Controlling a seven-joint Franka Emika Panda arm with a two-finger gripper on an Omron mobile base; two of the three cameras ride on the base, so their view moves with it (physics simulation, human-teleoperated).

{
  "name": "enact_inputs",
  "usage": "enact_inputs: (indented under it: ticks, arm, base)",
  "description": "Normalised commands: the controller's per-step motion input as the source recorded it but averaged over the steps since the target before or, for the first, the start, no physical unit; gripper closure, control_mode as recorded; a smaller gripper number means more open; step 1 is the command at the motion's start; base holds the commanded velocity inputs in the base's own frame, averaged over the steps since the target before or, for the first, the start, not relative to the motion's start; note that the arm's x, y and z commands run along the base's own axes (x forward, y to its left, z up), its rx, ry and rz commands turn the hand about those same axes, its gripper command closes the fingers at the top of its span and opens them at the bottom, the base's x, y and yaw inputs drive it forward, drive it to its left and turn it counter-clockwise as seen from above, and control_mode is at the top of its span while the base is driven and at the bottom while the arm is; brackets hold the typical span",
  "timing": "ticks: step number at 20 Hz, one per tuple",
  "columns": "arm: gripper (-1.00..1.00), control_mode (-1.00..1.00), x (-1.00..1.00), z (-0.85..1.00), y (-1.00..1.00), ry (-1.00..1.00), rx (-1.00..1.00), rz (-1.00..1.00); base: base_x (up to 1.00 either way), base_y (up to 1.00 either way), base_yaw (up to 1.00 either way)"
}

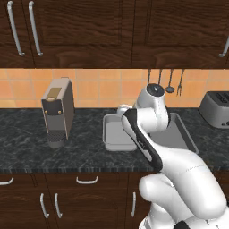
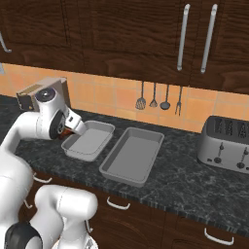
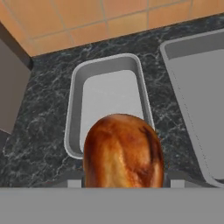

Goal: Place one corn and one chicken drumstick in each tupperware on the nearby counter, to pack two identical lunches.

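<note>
The hand [image 3: 122, 183] grasps a chicken drumstick [image 3: 122, 151], meaty end forward, above the shorter tupperware's [image 3: 109, 94] near rim, poised for dropping in.

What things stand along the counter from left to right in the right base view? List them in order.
Coffee machine → shorter tupperware → longer tupperware → toaster.

- Two grey trays: a shorter one [image 2: 88, 141] and a longer one [image 2: 132, 156]
- One chicken drumstick [image 3: 122, 151]
- One toaster [image 2: 226, 143]
- One coffee machine [image 1: 58, 112]
- Four hanging utensils [image 2: 159, 99]
- One stone counter [image 2: 185, 180]
</note>
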Motion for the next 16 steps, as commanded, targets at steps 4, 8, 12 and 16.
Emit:
enact_inputs:
  ticks: [4, 8, 12, 16]
  arm:
    - [1.0, -1.0, 0.33, -0.58, 0.12, -0.01, -0.03, 0.0]
    - [1.0, -1.0, 0.23, -0.36, 0.02, -0.05, -0.08, 0.0]
    - [1.0, -1.0, 0.41, -0.31, 0.06, -0.04, -0.06, 0.0]
    - [1.0, -1.0, 0.52, -0.13, 0.0, 0.0, 0.0, 0.0]
  base:
    - [0.0, 0.0, 0.0]
    - [0.0, 0.0, 0.0]
    - [0.0, 0.0, 0.0]
    - [0.0, 0.0, 0.0]
